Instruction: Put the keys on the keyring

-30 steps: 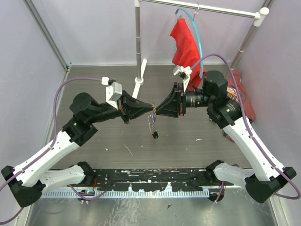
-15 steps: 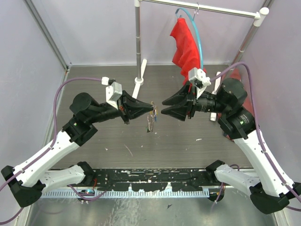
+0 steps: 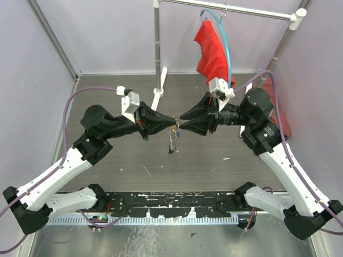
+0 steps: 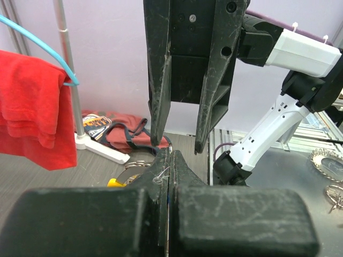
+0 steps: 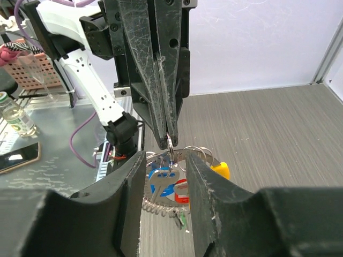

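Observation:
My left gripper [image 3: 174,122] is shut, pinching a thin metal ring at the top of the keyring [image 5: 199,155] between its tips. The grey loop hangs below it above the floor. The keys [image 3: 171,140] dangle from the loop in a bunch: blue head [image 5: 159,181], red head [image 5: 183,191], yellow head [image 5: 221,170] and a small green tag [image 5: 183,219]. My right gripper [image 3: 180,121] faces the left one tip to tip. It is open, with its fingers [image 5: 134,187] on either side of the hanging bunch and clear of it. The left wrist view shows only the yellow head [image 4: 113,182] beside my shut fingers [image 4: 161,176].
A red cloth [image 3: 211,48] hangs on a light-blue hanger hoop [image 3: 228,48] from the rail at the back. The rack's pole [image 3: 156,48] and its white foot [image 3: 158,96] stand behind the grippers. A heap of clothing [image 3: 278,110] lies at the right wall.
My right gripper opened, pulled back to the right, rolled, and has now come in again around the hanging keys. The left gripper stayed shut and in place; the bunch swung slightly.

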`<state>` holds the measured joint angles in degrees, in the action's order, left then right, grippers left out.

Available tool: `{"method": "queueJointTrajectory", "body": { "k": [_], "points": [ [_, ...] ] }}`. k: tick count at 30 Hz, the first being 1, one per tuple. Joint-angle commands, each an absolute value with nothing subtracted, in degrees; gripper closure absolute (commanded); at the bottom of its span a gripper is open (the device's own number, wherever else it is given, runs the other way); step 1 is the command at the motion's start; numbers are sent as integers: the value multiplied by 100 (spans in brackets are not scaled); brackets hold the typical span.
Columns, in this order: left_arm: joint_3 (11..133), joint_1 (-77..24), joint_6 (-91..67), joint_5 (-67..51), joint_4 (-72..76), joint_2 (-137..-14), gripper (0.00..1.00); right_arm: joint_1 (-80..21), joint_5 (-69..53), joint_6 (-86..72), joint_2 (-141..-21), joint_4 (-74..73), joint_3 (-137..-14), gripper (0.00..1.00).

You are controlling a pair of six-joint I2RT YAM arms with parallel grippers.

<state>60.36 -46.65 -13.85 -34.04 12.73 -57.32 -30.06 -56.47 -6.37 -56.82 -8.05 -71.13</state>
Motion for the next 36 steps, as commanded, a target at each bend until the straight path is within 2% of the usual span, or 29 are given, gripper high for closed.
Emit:
{"method": "queueJointTrajectory", "body": {
  "k": [1,6,17,23,25,30,32,36],
  "points": [
    [6328,-4657,-1485,-3505,1705,-5743,100,-3088,-5846,-736,-5750,-400,-7088,60],
    [6345,-4654,-1494,-3563,1729,-5789,100,-3183,-5842,-751,-5842,-306,-7018,64],
    [6311,-4650,-1503,-3527,1767,-5759,100,-3251,-5717,-608,-5860,-448,-7039,98],
    [6320,-4652,-1500,-3515,1730,-5735,100,-3252,-5680,-369,-5893,-800,-7220,99],
    [6371,-4654,-1452,-3576,1617,-5728,93,-3250,-5671,-207,-5910,-1016,-7329,99],
    [6794,-4657,-1325,-4153,988,-5846,65,-3244,-5581,365,-5988,-1826,-7661,99],
    [7042,-4651,-1244,-4365,582,-5915,58,-3254,-5502,626,-6018,-2153,-7746,99],
    [7569,-4656,-863,-4408,-616,-6051,52,-3252,-5356,1050,-6150,-2910,-7966,99]
  ]
}}
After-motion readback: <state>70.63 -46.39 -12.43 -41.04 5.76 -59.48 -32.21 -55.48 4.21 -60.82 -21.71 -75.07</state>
